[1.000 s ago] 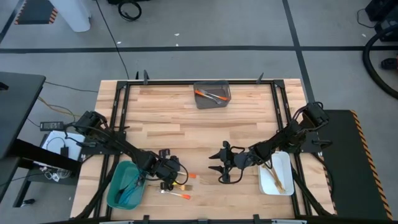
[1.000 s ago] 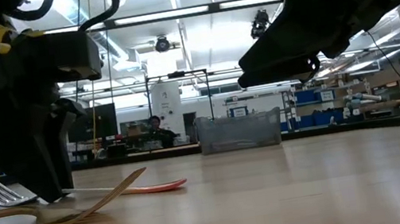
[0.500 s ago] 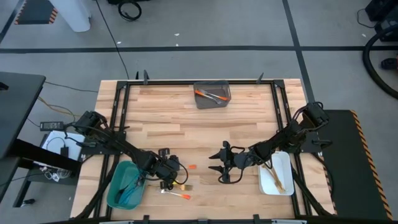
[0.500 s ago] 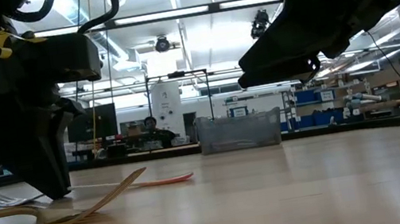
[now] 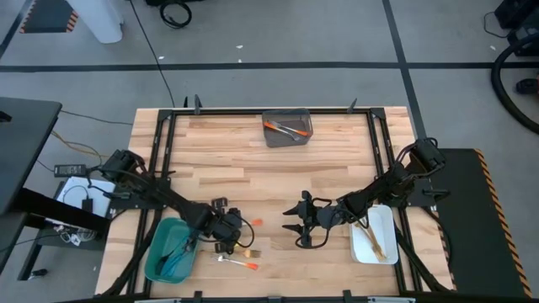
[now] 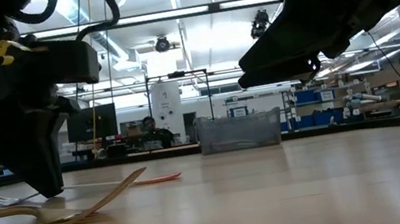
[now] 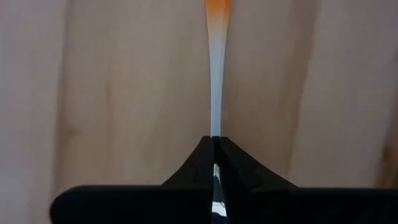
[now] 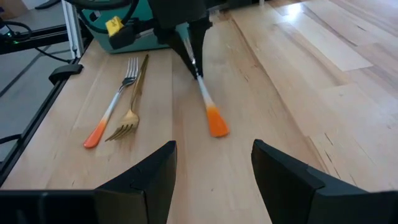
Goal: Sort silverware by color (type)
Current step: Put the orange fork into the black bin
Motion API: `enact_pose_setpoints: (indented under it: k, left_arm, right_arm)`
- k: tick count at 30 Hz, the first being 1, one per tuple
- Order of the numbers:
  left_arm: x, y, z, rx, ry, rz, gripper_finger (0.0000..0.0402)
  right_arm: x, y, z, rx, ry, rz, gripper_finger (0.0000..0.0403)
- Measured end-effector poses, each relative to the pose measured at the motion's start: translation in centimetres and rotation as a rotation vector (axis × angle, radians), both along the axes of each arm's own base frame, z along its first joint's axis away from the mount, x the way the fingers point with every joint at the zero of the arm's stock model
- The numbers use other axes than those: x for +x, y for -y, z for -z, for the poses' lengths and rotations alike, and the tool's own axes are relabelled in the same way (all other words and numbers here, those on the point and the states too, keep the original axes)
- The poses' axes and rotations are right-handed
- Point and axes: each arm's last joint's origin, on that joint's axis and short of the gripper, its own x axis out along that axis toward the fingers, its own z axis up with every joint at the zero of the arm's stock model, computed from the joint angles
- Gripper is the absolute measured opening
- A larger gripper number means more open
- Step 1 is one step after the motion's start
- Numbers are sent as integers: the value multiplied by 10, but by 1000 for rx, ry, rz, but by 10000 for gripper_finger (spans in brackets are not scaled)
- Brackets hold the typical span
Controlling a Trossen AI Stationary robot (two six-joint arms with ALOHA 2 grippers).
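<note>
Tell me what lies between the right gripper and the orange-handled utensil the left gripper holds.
Only bare wooden table lies between the right gripper and the orange-handled utensil in the right wrist view.

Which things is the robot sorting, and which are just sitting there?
Being sorted:
- orange-handled piece, pinched by the left gripper
- orange-handled fork
- gold fork
- silverware already in the grey bin, teal bin and white bin

Just there:
- cables on the floor
- waiting right gripper, open

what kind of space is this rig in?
Probably a robotics lab or workshop: taped concrete floor around the table, ceiling strip lights, and shelving with blue bins behind.
</note>
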Motion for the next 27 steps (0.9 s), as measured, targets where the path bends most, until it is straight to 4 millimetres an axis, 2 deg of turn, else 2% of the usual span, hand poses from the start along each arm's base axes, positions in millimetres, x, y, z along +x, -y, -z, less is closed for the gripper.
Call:
enact_pose_setpoints:
  k: [9,14,20,27]
  left_arm:
    - [21,-7,-33,102,19,-7,14]
    - [30,-16,-47,229,54,-8,14]
    - [33,-26,-52,435,74,31,15]
    - [40,-42,-54,586,48,92,15]
  right_arm:
    - [0,0,0,0,0,0,213]
    - [0,0,0,0,0,0,213]
    - [-1,-1,0,8,0,-2,213]
    - [-1,-1,0,9,0,-2,213]
